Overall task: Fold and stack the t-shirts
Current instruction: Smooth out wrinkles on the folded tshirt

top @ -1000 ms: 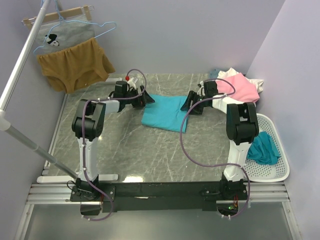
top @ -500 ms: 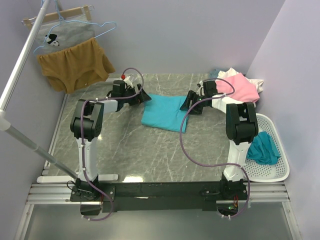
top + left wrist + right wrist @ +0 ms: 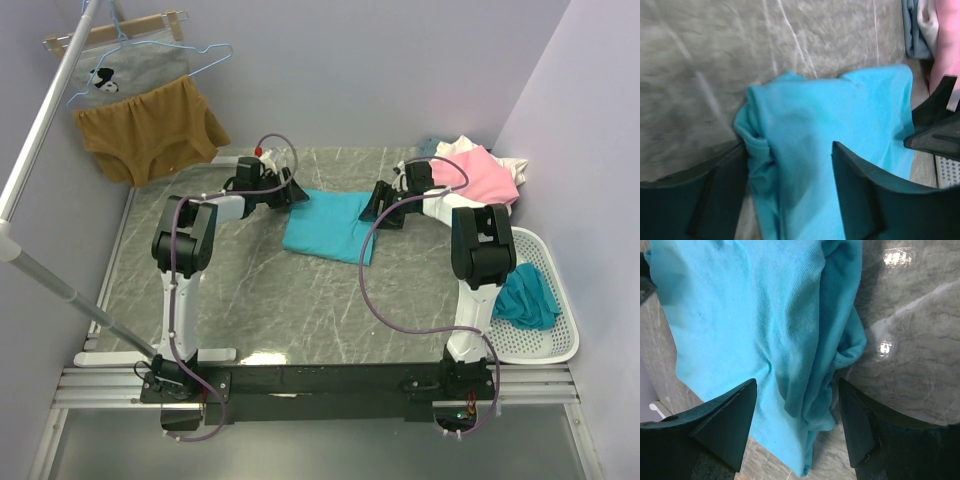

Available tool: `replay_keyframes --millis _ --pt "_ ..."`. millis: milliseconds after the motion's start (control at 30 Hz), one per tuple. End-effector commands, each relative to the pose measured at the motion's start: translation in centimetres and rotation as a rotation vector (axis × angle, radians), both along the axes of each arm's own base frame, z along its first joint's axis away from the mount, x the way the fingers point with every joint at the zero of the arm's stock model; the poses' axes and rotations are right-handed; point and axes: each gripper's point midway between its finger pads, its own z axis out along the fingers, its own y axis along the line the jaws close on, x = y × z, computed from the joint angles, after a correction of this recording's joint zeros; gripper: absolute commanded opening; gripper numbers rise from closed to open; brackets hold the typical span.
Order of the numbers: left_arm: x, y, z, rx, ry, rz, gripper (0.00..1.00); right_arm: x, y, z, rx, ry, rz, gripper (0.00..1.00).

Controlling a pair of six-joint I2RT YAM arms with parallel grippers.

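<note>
The teal shirt [image 3: 328, 226] lies folded on the far middle of the bench [image 3: 260, 292], a rough rectangle. Its long axis runs left to right between the two grippers and is turned slightly, so the right end sits nearer the arm bases. Which end is collar and which is hem cannot be told.

The left gripper [image 3: 790, 150] is at the shirt's far left corner. Its fingers [image 3: 715, 200] are spread wide, and the bunched left edge of the cloth rests against the inner face of one finger. The right gripper [image 3: 797, 385] is over the shirt's right edge, also spread wide. The rolled, doubled edge lies between its fingers [image 3: 860, 425], and neither finger presses the cloth.

At the far right corner is a heap: a pink shirt [image 3: 482, 172] on top, with white cloth [image 3: 455, 147] and pale blue cloth [image 3: 428, 146] showing at its far edge. The heap is near the right gripper but apart from the teal shirt.

A white basket [image 3: 548, 258] stands on the right, beside the right arm, holding a crumpled second teal shirt [image 3: 527, 298]. The right arm's purple cable [image 3: 365, 285] loops over the bench just past the shirt's near right corner.

Up left, off the bench, a brown garment [image 3: 150, 130] and a grey garment [image 3: 135, 72] hang from a pole [image 3: 40, 130].
</note>
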Motion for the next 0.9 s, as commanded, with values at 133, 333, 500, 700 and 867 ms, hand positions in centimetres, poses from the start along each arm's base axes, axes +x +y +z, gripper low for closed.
replay_keyframes --millis 133,333,500,700,867 --pt "-2.2 -4.9 0.5 -0.086 0.03 -0.128 0.45 -1.2 1.3 -2.1 -0.014 0.073 0.018 0.74" --pt "-2.3 -5.2 1.0 -0.133 0.032 -0.13 0.01 -1.0 1.8 -2.5 0.007 0.082 0.018 0.74" --pt "-2.7 -3.1 1.3 -0.119 0.025 -0.085 0.01 -0.9 1.6 -2.4 0.0 0.068 0.025 0.73" --pt "-4.3 1.5 0.9 -0.142 0.047 0.0 0.01 -0.6 1.8 -2.6 0.003 0.092 0.007 0.0" --pt "-5.0 2.7 0.8 -0.155 0.048 -0.002 0.01 -0.7 2.5 -2.1 0.06 0.079 0.032 0.01"
